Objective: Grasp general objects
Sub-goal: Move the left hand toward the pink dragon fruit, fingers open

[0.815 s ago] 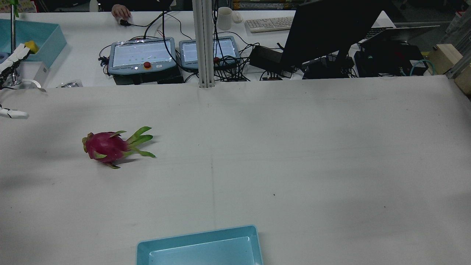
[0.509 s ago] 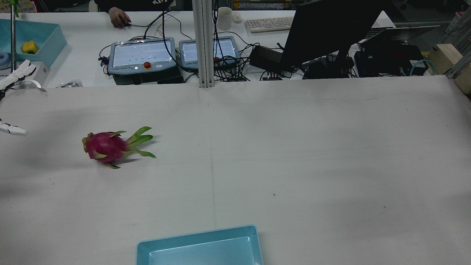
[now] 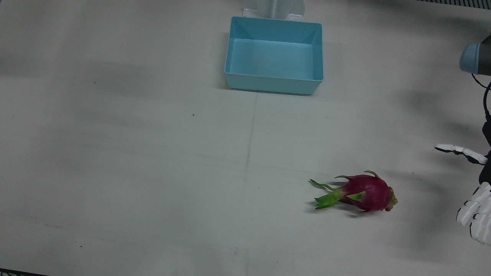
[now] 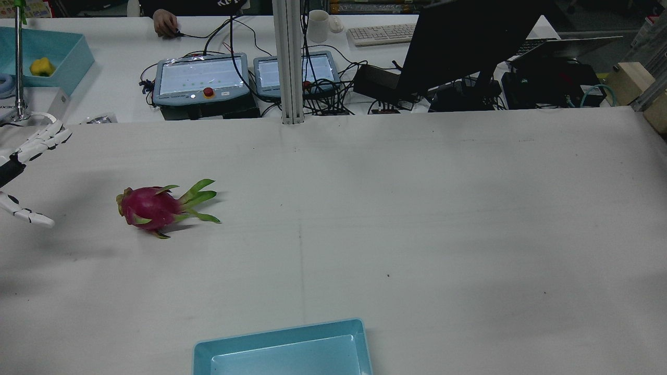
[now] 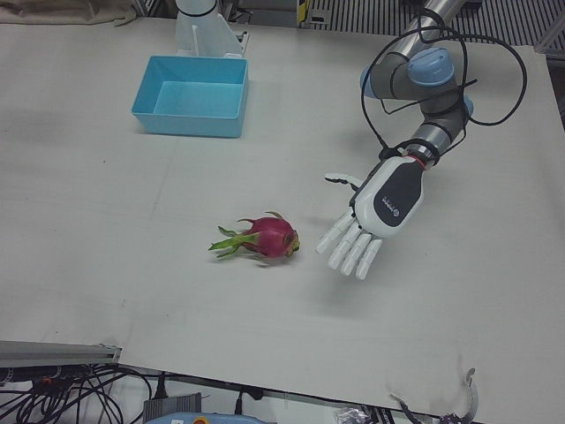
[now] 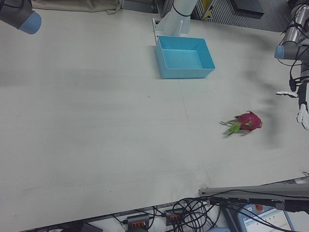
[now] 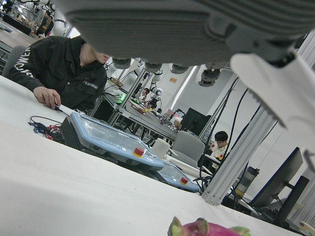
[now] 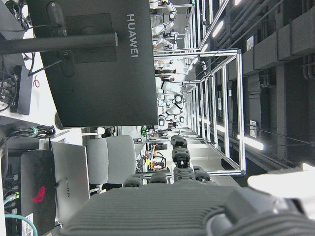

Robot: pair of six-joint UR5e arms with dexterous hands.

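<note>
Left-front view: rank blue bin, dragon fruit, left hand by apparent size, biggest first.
1. blue bin
2. left hand
3. dragon fruit
The left hand hovers above the table, nearer the camera, so it may look larger than it is.

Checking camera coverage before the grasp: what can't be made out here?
- Right hand: only its own camera shows it, from behind; pose unclear.
- Left hand: cut by the front and rear view edges.
- Dragon fruit: only its top clears the left hand view's bottom edge.

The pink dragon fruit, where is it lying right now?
The dragon fruit lies on the white table in the left-front view, just beside the open left hand, untouched, well away from the blue bin.
</note>
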